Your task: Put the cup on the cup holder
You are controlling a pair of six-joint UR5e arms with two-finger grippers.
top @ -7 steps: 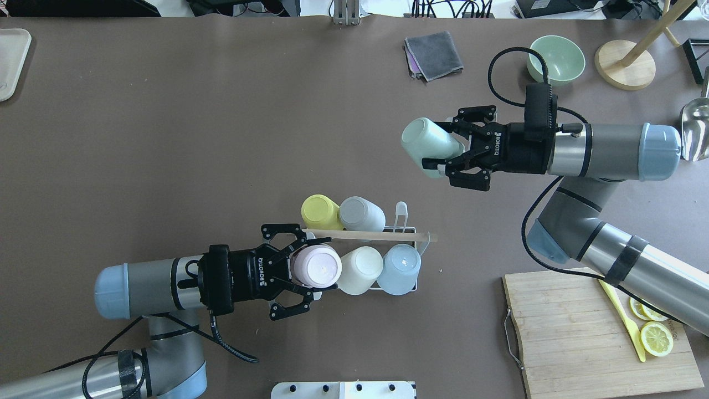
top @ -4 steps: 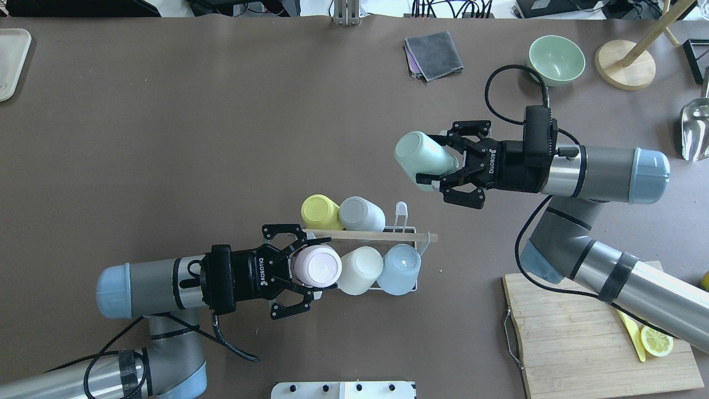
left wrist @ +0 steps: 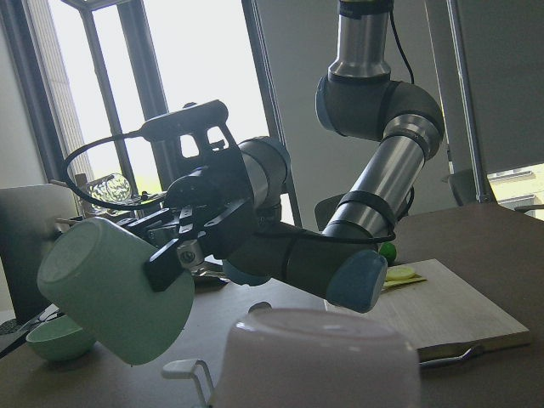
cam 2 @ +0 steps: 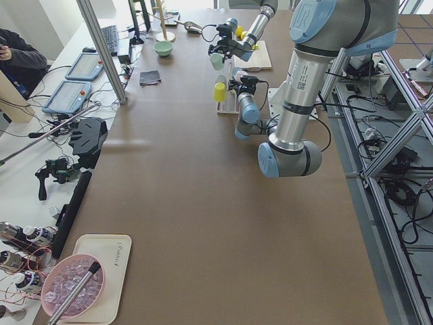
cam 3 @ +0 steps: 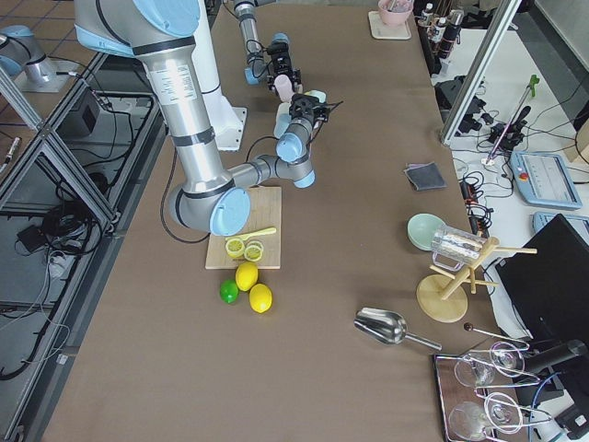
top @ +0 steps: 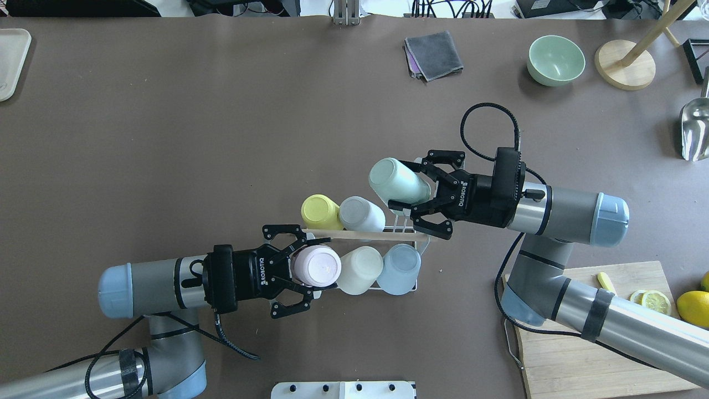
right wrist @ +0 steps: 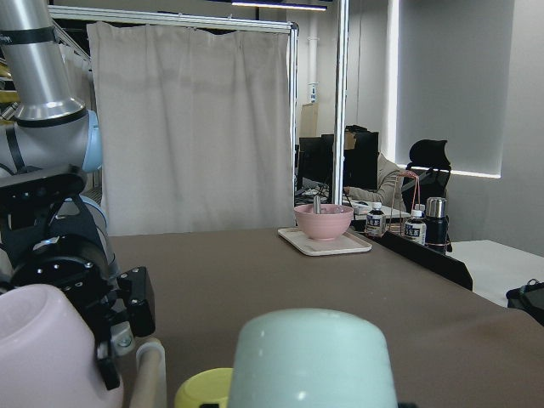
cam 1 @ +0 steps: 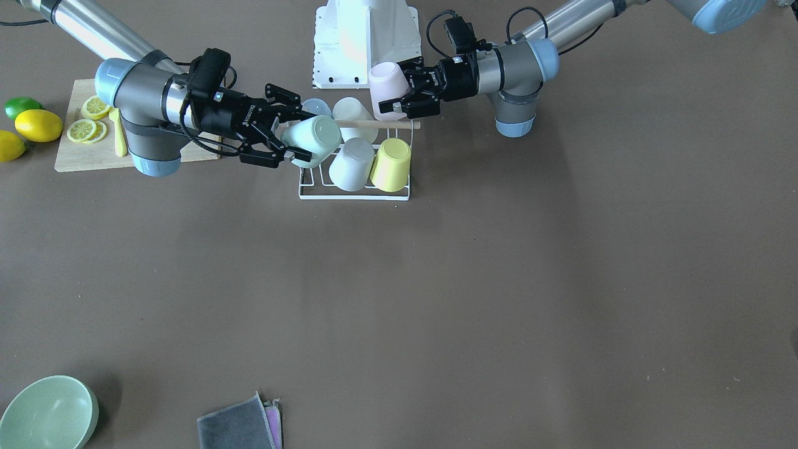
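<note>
The cup holder (top: pixel 368 235), a white wire rack with a wooden rod, stands mid-table. It carries a yellow cup (top: pixel 319 212), a grey cup (top: pixel 361 214), a cream cup (top: pixel 360 270) and a blue cup (top: pixel 400 269). My right gripper (top: pixel 409 191) is shut on a mint green cup (top: pixel 396 180), held tilted over the rack's far right corner. The front-facing view shows the mint green cup (cam 1: pixel 312 140) over the rack's left end. My left gripper (top: pixel 313 266) is shut on a pink cup (top: pixel 317 267) at the rack's near left end.
A grey cloth (top: pixel 433 54), a green bowl (top: pixel 555 60) and a wooden stand base (top: pixel 625 64) lie at the far right. A cutting board (top: pixel 581 354) with lemon slices sits near right, a metal scoop (top: pixel 695 130) at the right edge, and a tray (top: pixel 11 61) far left.
My right gripper has carried the mint green cup left and nearer, to the rack's far right corner. The left gripper and pink cup have barely moved.
</note>
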